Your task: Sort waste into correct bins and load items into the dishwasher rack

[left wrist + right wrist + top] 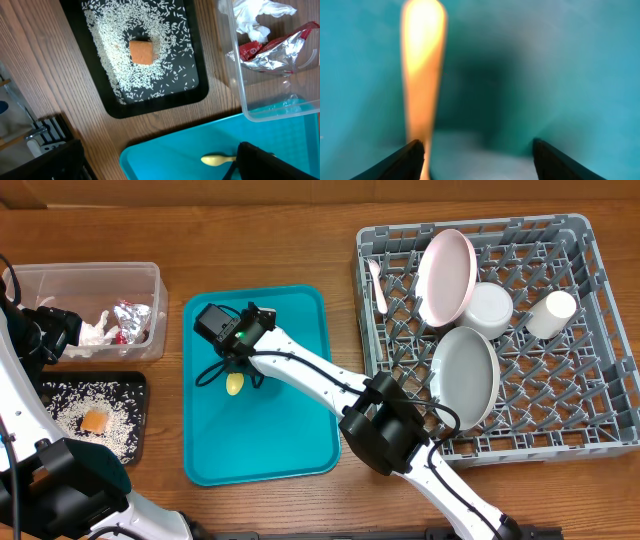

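A pale yellow spoon (234, 384) lies on the teal tray (290, 450). My right gripper (237, 367) is low over its handle, jaws apart. In the right wrist view the blurred handle (422, 70) runs just inside the left finger (412, 160), and the right gripper (477, 160) grips nothing. My left gripper (48, 330) hovers open and empty near the clear tub (150, 280), which holds a napkin (257, 17) and foil wrappers (277, 50). The black tray (150, 102) carries rice (110, 65) and an orange cube (141, 52).
The grey rack (590, 410) on the right holds a pink plate (445, 275), a grey-green plate (465, 375), a white bowl (490, 310), a white cup (552, 315) and a pinkish spoon (378, 285). My right arm stretches across the teal tray's right edge.
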{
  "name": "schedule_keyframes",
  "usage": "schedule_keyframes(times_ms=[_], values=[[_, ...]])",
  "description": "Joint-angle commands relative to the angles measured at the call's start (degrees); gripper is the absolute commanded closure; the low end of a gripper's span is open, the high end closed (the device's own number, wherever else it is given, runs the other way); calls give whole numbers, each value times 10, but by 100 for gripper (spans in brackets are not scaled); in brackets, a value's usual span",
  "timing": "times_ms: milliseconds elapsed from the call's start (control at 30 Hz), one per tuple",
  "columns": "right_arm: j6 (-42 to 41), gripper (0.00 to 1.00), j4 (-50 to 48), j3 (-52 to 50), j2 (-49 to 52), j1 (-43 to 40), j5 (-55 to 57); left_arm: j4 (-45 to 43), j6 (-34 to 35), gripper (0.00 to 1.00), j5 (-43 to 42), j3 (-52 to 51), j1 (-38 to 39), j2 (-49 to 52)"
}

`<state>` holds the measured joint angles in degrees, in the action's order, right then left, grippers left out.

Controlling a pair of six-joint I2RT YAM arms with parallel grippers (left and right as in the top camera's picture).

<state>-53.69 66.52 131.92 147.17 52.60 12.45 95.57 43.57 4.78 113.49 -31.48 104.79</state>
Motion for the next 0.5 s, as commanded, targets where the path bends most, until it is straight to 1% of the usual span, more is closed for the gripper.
schedule_keyframes(times_ms=[0,133,267,400,467], values=[[16,29,26,3,26,2,35,0,8,0,5,-2,4,-4],[16,29,56,2,26,2,64,0,8,0,5,-2,4,-4],[16,29,59,10,21,0,38,0,8,0,5,-2,4,-4],[16,29,61,43,-10,1,22,-1,8,0,5,-2,4,-4],[20,32,45,58,-26,4,3,0,8,0,5,-2,4,-4]])
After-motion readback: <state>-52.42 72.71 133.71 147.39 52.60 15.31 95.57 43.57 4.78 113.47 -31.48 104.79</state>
